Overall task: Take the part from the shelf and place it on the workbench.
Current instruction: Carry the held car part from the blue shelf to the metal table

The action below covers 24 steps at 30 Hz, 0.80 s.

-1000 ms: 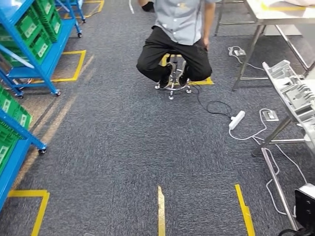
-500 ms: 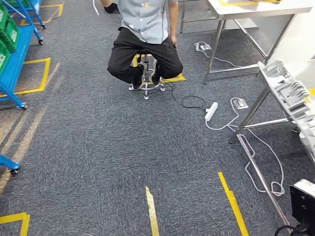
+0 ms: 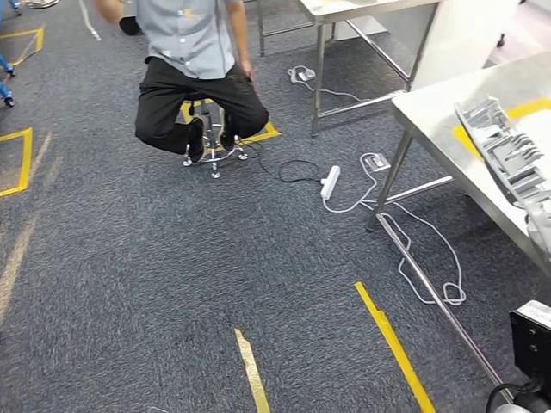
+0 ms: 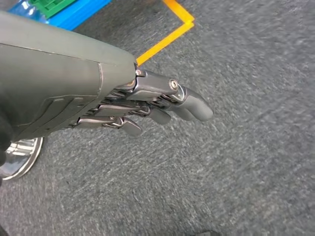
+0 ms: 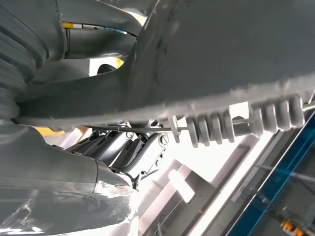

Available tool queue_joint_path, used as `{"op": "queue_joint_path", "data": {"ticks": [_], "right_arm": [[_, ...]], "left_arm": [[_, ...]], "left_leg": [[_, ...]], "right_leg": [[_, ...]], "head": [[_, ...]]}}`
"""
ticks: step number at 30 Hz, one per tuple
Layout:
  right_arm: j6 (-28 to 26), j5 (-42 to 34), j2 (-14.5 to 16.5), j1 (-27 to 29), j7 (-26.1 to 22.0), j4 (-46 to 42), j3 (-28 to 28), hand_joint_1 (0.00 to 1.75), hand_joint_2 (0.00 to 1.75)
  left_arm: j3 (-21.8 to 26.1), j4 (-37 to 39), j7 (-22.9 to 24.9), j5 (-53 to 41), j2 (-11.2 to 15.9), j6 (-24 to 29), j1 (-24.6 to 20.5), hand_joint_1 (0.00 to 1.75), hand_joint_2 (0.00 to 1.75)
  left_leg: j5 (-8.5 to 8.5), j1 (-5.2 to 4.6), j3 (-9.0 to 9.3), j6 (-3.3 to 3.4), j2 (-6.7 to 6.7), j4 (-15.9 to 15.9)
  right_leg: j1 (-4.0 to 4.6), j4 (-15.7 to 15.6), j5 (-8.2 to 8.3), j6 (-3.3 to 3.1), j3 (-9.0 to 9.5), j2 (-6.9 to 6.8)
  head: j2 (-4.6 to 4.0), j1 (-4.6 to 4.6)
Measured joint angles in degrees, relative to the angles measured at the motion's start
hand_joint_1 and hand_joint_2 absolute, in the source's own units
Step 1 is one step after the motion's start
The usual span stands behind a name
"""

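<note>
- Our right hand [image 5: 122,157] is clamped around the part [image 5: 208,59], a large grey piece with a ribbed rod along its edge; the part lies tight over the fingers in the right wrist view.
- Our left hand [image 4: 148,105] hangs over the carpet, fingers straight, slightly apart and holding nothing.
- The workbench [image 3: 448,129] stands ahead of us to the right, and the part in our right hand is seen over its top.
- A person [image 3: 195,69] sits on a stool well away from the workbench, and a power strip [image 3: 330,182] with white cables [image 3: 422,258] lies on the floor near the workbench leg.
- We judge the step in hand is carrying the part to the workbench.
- To do it well, we should keep the grip firm, step clear of the cables, and aim for a bare area of the workbench by the yellow tape.
</note>
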Motion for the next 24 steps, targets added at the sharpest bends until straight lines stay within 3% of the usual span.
{"op": "queue_joint_path", "data": {"ticks": [2,4,5,6,7,9,11,13,14,16,18,20,21,22,24], "right_arm": [[0.00,0.03,-0.15,-0.26,0.08,0.10,0.12,1.75,1.75],[0.01,0.03,-0.27,-0.38,0.15,0.30,0.34,1.75,1.75],[0.02,0.01,-0.37,-0.39,0.27,0.43,0.44,1.75,1.75],[0.02,-0.03,-0.48,-0.40,0.45,0.56,0.51,1.75,1.75],[0.02,-0.10,-0.60,-0.42,0.68,0.69,0.55,1.75,1.75],[0.01,-0.30,-0.89,-0.56,1.14,0.93,0.61,1.75,1.75],[0.00,-0.47,-1.19,-0.81,1.44,1.12,0.63,1.75,1.75],[-0.01,-0.52,-1.43,-0.84,1.56,1.20,0.67,1.75,1.75],[-0.01,-0.54,-1.53,-0.74,1.60,1.22,0.69,1.75,1.75],[-0.01,-0.56,-1.80,-0.87,1.63,1.28,0.77,1.75,1.75],[-0.01,-0.60,-1.99,-1.15,1.64,1.39,0.92,1.75,1.75],[0.00,-0.64,-2.01,-1.13,1.64,1.58,1.11,1.75,1.75],[0.00,-0.68,-2.01,-1.07,1.64,1.67,1.18,1.75,1.75],[0.00,-0.73,-2.01,-1.03,1.65,1.75,1.21,1.75,1.75],[-0.01,-0.85,-2.02,-1.03,1.67,1.82,1.24,1.75,1.75]], "left_arm": [[0.00,0.00,-0.02,0.00,0.06,-0.02,0.01,0.00,1.75],[0.00,0.00,-0.02,-0.01,0.07,-0.08,0.16,0.00,1.75],[0.00,0.00,-0.02,-0.01,0.08,-0.11,0.22,0.00,1.75],[0.00,0.00,-0.02,-0.02,0.08,-0.15,0.25,0.00,1.75],[0.00,0.00,-0.02,-0.03,0.09,-0.16,0.24,0.00,1.75],[0.00,0.00,-0.02,-0.04,0.20,-0.16,0.24,0.00,1.75],[0.00,0.00,-0.01,-0.05,0.32,-0.16,0.22,0.00,1.75],[-0.01,0.01,0.00,-0.08,0.31,-0.16,0.16,0.00,1.75],[-0.02,0.01,0.01,-0.08,0.31,-0.16,0.10,0.00,1.75],[-0.02,0.01,0.00,-0.08,0.31,-0.15,0.03,0.00,1.75],[-0.02,0.01,0.00,-0.08,0.34,-0.15,0.11,0.00,1.75],[-0.02,0.02,0.00,-0.11,0.34,-0.16,0.22,0.00,1.75],[-0.02,0.02,0.00,-0.13,0.33,-0.16,0.22,0.00,1.75],[-0.02,0.02,0.00,-0.16,0.30,-0.16,0.19,0.00,1.75],[-0.02,0.02,0.01,-0.19,0.25,-0.16,0.12,0.00,1.75]], "left_leg": [[-3.69,0.27,-2.67,-0.38,-2.85,6.25],[-6.48,0.33,-6.02,-0.41,-3.54,13.38],[-6.34,0.33,-6.78,-0.33,-3.59,14.74],[-5.14,0.32,-6.65,-0.19,-3.71,14.15],[-3.01,0.32,-5.47,0.03,-4.08,11.38],[1.08,0.46,-2.26,0.55,-6.61,3.87],[2.26,0.57,-0.43,0.73,-8.62,-0.59],[2.06,0.54,-0.17,0.87,-7.95,-1.46],[2.24,0.59,-0.13,1.13,-7.25,-1.71],[2.57,0.74,0.00,1.72,-5.71,-2.31],[2.56,0.60,0.02,2.02,-4.11,-2.40],[2.43,0.50,0.06,2.08,-2.42,-2.38],[2.35,0.50,0.11,2.04,-1.68,-2.37],[2.24,0.51,0.22,1.94,-0.97,-2.37],[1.93,0.39,0.60,1.54,0.16,-2.34]], "right_leg": [[-0.10,-0.11,0.18,-0.56,-0.04,1.18],[0.00,-0.09,0.21,-0.78,-0.07,2.54],[0.04,-0.07,0.22,-0.81,-0.06,3.30],[0.07,-0.03,0.23,-0.81,-0.03,4.07],[0.08,-0.01,0.25,-0.79,0.02,4.84],[0.08,0.14,0.30,-0.57,-0.03,6.24],[0.00,0.35,0.49,-0.03,-0.58,7.50],[-0.16,0.24,0.79,0.74,-1.32,8.77],[-0.18,0.35,0.71,1.06,-1.66,8.63],[-0.01,3.25,-1.14,1.51,-3.34,6.00],[-0.01,10.52,-4.89,1.83,-6.59,2.67],[-0.16,16.06,-6.71,2.22,-9.08,1.73],[-0.24,15.70,-5.97,2.36,-8.78,1.54],[-0.31,13.17,-4.37,2.46,-7.36,1.19],[-0.22,4.95,-1.19,2.47,-2.80,-1.00]], "head": [[0.00,-0.15],[0.00,-0.22],[0.00,-0.22],[0.00,-0.21],[0.00,-0.21],[0.00,-0.19],[0.00,-0.17],[0.00,-0.19],[0.00,-0.16],[0.00,0.11],[0.00,0.31],[0.00,0.31],[0.00,0.34],[0.00,0.36],[0.00,0.41]]}}
